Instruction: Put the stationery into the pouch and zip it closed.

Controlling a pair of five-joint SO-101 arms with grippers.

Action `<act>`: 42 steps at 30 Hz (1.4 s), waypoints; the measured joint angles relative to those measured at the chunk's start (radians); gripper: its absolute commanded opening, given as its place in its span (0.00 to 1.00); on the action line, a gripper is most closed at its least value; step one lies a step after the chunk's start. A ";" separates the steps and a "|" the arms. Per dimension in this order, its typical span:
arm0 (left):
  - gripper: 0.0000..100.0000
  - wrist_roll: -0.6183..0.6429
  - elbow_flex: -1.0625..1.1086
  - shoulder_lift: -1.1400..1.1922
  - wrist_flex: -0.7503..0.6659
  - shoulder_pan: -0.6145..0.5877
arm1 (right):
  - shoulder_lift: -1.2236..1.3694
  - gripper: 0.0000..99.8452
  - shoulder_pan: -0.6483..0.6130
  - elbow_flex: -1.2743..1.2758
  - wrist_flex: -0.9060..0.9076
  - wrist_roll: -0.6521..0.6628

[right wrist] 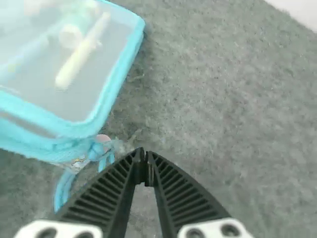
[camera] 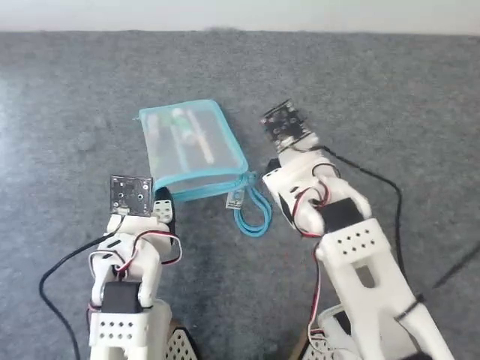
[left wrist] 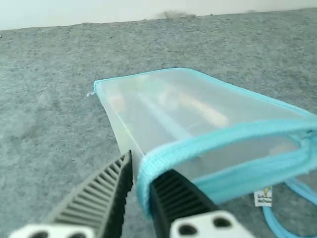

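Note:
A clear pouch (camera: 191,150) with teal trim lies flat mid-table, with pens (camera: 182,133) visible inside it. Its zipper edge is open, and a small tag (camera: 235,199) and a teal cord loop (camera: 253,217) trail from one end. My left gripper (camera: 163,199) sits at the pouch's near corner. In the left wrist view the teal edge (left wrist: 148,168) is pinched between the two ridged fingers of the left gripper (left wrist: 142,166). My right gripper (right wrist: 143,154) is shut with nothing in it, just beside the zipper pull (right wrist: 101,144), touching neither it nor the pouch (right wrist: 64,59).
Grey carpet-like cloth (camera: 375,90) covers the whole table, with a pale wall strip along the far edge. Black cables (camera: 390,187) run from both arms near the front. Bare cloth lies to the far left and far right.

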 measured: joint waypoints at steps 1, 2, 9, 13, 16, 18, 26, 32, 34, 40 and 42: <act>0.01 0.000 0.000 0.000 0.000 -0.005 | 0.018 0.08 0.005 0.000 -0.011 0.005; 0.01 0.000 0.000 0.000 0.000 -0.006 | 0.032 0.12 0.006 0.000 -0.009 0.005; 0.01 0.000 0.000 0.000 0.000 -0.011 | 0.104 0.37 -0.091 0.018 0.087 -0.097; 0.01 0.000 0.000 0.000 0.000 -0.011 | 0.163 0.38 -0.132 0.048 0.008 -0.166; 0.01 0.000 0.000 0.000 0.000 -0.011 | 0.219 0.38 -0.149 0.048 -0.046 -0.184; 0.01 0.000 0.000 0.000 0.000 -0.011 | 0.269 0.38 -0.149 0.048 -0.095 -0.189; 0.01 0.000 0.000 0.000 0.000 -0.011 | 0.393 0.38 -0.152 0.048 -0.325 -0.255; 0.01 0.000 0.000 0.000 0.000 0.008 | 0.397 0.38 -0.153 0.049 -0.410 -0.368; 0.01 0.000 0.000 0.000 0.000 0.012 | 0.397 0.38 -0.153 0.049 -0.414 -0.377; 0.01 0.000 0.000 0.000 0.000 0.012 | 0.397 0.38 -0.199 0.071 -0.382 -0.377; 0.01 0.000 0.000 0.000 0.000 0.014 | 0.373 0.38 -0.216 0.087 -0.339 -0.377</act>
